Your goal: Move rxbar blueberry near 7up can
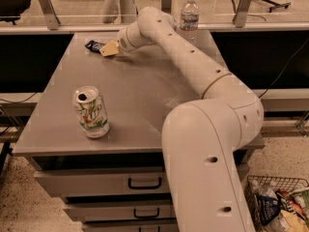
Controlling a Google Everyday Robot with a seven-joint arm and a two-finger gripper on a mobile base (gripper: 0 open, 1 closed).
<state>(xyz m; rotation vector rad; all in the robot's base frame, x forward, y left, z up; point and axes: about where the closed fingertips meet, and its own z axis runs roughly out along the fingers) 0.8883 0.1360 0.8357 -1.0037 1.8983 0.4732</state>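
Observation:
The 7up can (91,112), white with a green and red logo and an open silver top, stands upright near the table's front left. The rxbar blueberry (94,45), a dark navy flat wrapper, lies at the table's far left; only its left end shows past my gripper. My gripper (109,48) reaches across the table from the right and sits right at the bar, its tan fingertips touching or covering the bar's right end.
A clear plastic water bottle (189,16) stands at the table's far edge behind my arm. The grey table (145,95) has drawers under its front edge. A wire basket (277,202) with packets sits on the floor at the lower right.

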